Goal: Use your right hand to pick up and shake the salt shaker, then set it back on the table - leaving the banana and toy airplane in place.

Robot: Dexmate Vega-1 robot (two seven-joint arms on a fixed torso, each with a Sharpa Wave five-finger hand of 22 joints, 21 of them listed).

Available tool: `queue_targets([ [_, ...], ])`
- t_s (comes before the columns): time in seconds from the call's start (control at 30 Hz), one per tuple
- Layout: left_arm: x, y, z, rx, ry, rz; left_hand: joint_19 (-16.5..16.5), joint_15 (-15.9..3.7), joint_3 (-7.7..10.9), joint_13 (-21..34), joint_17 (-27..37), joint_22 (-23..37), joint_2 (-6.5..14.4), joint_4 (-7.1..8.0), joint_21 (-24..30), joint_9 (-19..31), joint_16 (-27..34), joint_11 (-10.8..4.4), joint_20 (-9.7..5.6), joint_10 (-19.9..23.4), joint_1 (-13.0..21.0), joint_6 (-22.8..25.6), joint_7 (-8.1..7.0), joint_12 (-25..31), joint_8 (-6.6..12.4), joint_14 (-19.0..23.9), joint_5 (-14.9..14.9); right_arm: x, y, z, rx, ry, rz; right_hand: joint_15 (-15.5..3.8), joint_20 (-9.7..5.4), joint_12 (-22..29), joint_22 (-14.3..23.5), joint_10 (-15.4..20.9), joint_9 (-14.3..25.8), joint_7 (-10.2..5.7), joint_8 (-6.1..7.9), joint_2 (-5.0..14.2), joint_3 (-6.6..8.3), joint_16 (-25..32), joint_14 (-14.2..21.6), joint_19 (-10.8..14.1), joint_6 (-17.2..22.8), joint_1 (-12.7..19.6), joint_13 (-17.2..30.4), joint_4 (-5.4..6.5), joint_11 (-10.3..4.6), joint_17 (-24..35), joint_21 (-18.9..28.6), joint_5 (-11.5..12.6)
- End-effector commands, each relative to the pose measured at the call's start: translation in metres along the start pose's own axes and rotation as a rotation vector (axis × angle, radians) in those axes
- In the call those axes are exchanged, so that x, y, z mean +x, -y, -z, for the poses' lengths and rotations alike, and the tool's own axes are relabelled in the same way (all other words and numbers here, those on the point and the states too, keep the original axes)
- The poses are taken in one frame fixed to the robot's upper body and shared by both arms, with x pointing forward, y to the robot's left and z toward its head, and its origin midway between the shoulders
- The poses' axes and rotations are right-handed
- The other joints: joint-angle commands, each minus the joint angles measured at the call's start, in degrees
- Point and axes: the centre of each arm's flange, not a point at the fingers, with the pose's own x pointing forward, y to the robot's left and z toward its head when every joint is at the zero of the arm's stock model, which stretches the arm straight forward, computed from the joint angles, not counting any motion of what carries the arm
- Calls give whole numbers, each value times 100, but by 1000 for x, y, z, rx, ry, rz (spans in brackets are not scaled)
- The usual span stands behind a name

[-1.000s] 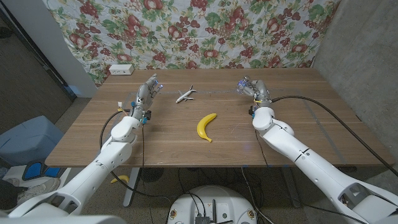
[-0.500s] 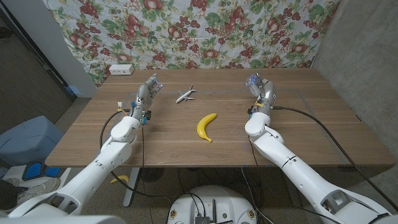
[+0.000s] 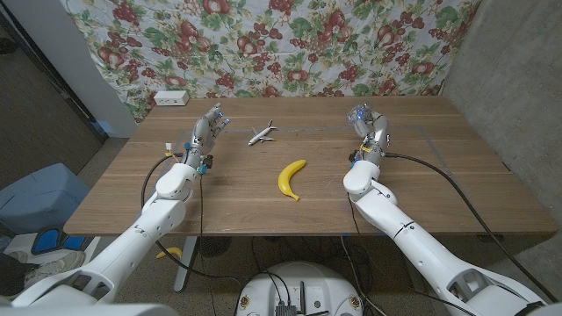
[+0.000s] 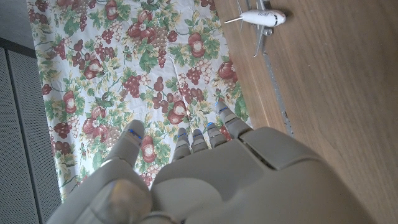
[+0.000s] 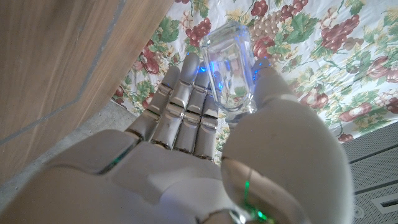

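I am holding the clear faceted glass salt shaker (image 5: 231,68) aloft in the right robot hand (image 3: 370,125), mid-shake I judge; setting it back on the smooth wooden surface (image 3: 457,175) remains. The curved yellow banana (image 3: 291,178) and small white toy airplane (image 3: 260,133) lie untouched. The left robot hand (image 3: 209,128) is grasping nothing, fingers apart.

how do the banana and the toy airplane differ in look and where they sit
The banana is yellow and curved; the toy airplane is white with thin wings. The banana looks larger and lies nearer the robot, mid-table; the airplane sits farther back, closer to the left hand. Both rest on the wooden table, untouched.
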Motion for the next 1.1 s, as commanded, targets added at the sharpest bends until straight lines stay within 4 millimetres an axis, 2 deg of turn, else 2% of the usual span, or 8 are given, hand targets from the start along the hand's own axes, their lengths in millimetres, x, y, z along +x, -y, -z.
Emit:
queue_targets([
  [0.03,2,0,1,-2,-4,2,69,-87,34,22,7,24,257,3,-4,24,6,-18,-1,40,-60,23,-8,-2,0,26,2,11,0,-6,-103,13,-190,-594,-351,15,7,756,23,-569,8,711,250,-28,67,-23,612,665,23,199,-727,33,32,17],
  [0.27,2,1,2,-2,-5,1,68,-88,35,22,8,24,258,4,-4,24,5,-15,1,46,-60,22,-8,0,-1,24,2,19,-3,-10,-185,-8,-334,-603,-360,8,5,767,22,-571,1,695,254,-36,69,-22,615,677,27,185,-715,47,52,12],
  [0.5,2,1,2,0,-8,1,66,-85,35,22,5,24,256,-1,-4,24,5,-27,-1,45,-56,21,-7,0,-2,26,2,21,-5,-13,-214,-21,-387,-599,-355,5,4,805,22,-574,2,687,262,-49,73,-22,635,686,17,181,-696,52,71,7],
  [0.8,2,2,2,-4,-7,0,66,-86,33,22,7,24,257,3,-5,24,5,-22,-3,44,-60,22,-5,-1,-1,24,2,21,-4,-13,-223,-26,-390,-591,-351,-4,2,799,21,-574,-4,675,261,-56,93,-29,643,678,31,187,-714,61,91,-2],
  [1.1,1,2,1,-2,-4,-1,66,-91,34,22,7,24,258,2,-4,24,5,-16,0,43,-59,22,-3,-1,-1,23,2,15,-1,-11,-185,-2,-298,-592,-352,-20,-1,784,20,-573,-13,679,274,-76,96,-33,647,677,46,192,-721,65,115,-5],
])
